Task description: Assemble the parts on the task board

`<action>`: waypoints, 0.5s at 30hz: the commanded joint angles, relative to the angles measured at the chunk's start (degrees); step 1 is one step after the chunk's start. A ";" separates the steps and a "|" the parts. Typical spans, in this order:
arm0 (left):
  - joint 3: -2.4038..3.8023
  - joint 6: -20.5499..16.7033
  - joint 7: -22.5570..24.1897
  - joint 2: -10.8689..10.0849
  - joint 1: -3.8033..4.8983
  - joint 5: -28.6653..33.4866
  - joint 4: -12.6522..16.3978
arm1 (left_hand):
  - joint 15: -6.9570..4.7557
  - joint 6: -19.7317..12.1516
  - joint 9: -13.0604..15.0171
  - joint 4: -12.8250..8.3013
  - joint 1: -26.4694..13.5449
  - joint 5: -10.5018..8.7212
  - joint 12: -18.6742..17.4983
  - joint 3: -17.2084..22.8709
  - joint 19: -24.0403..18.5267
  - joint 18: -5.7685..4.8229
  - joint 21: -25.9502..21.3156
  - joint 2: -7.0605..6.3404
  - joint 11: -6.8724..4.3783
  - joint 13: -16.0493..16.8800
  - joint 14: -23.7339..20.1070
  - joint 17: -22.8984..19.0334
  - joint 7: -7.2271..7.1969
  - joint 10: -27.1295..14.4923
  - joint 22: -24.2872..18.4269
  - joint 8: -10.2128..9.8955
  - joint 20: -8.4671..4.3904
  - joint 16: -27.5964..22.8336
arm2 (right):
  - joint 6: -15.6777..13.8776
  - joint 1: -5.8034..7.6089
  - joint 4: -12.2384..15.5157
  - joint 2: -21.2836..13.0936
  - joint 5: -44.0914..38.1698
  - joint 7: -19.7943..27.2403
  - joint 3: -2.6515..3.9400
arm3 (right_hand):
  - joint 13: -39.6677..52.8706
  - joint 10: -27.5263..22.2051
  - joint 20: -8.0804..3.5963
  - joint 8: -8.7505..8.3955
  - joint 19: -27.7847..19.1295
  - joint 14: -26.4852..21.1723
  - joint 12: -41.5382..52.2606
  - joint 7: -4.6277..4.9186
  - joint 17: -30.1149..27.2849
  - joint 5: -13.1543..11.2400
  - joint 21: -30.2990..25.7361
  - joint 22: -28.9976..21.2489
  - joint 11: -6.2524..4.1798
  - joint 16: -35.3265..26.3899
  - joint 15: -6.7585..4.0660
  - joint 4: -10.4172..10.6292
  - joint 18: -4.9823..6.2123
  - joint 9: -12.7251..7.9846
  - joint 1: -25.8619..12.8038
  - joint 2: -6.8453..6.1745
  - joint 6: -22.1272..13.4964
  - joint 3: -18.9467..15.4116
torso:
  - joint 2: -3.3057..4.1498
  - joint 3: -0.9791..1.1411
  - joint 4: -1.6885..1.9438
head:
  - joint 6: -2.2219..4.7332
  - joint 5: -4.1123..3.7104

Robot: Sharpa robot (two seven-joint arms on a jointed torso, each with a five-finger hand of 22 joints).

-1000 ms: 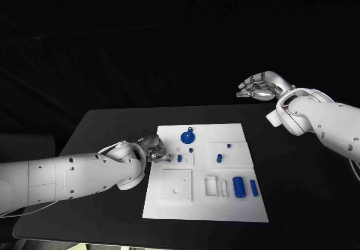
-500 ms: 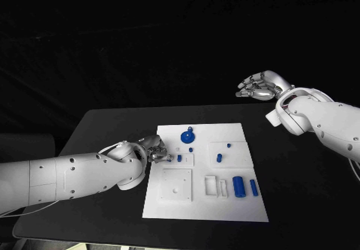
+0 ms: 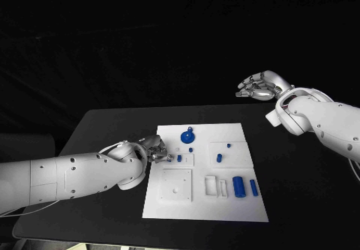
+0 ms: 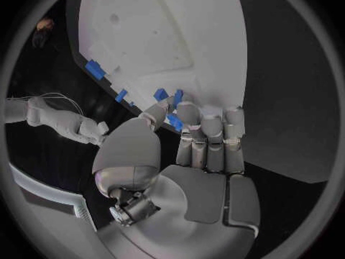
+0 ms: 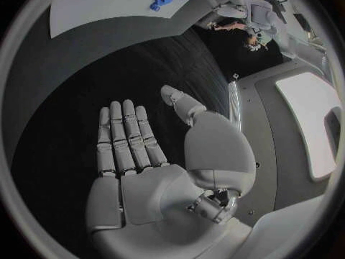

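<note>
A black desk (image 3: 105,130) carries 1 white task board (image 3: 225,208) lying flat near its middle, long side running front to back.

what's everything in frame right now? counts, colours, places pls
Black table: 1, black, under everything.
White task board plate: 1, white, middle of the table.
Round blue disc part: 1, blue, far end of the board.
Large blue cylinder part: 1, blue, near right area of the board.
Slim blue cylinder part: 1, blue, just right of the large cylinder.
Small blue pieces: several, blue, mid-board.
Left hand: 1, silver, at the board's left edge, pinching a small blue piece.
Right hand: 1, silver, raised beyond the table's far right, holding nothing.
</note>
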 commanded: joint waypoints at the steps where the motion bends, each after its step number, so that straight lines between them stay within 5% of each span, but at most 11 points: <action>1: -0.13 3.38 0.22 0.31 -0.18 -0.16 0.28 | -4.84 2.03 -0.01 -2.21 0.59 0.03 0.26 2.62 0.31 0.04 0.39 -0.05 -2.43 0.09 4.34 0.08 -1.75 1.62 0.09 0.28 -7.79 0.26 | 0.85 0.06 0.10 0.04 0.04 0.49 0.04 | -0.11 0.31 -0.04 0.37 -0.18 0.28 -0.25 0.08 -0.10 0.22 -0.31 0.09 0.02 -0.21 0.07 0.08 -0.91 -0.09 -0.28 0.47 -0.44 -0.38 | 0.02 0.00 0.01 | -0.09 -0.02; 15: -0.13 4.86 0.15 0.39 -0.18 -0.09 0.21 | -4.75 3.42 0.99 -1.30 -0.13 -2.31 0.71 2.27 0.14 0.06 0.32 -0.89 -2.55 0.22 4.15 0.32 -2.03 1.58 0.28 1.56 -7.73 0.43 | 0.93 0.05 0.04 0.13 0.08 0.53 0.04 | -0.37 0.43 -0.01 0.35 -0.18 0.28 -0.43 0.11 -0.36 0.42 -0.49 0.18 0.05 -0.21 0.10 0.24 -0.92 -0.14 -0.57 0.49 -0.49 -0.63 | 0.01 0.01 0.01 | -0.35 -0.02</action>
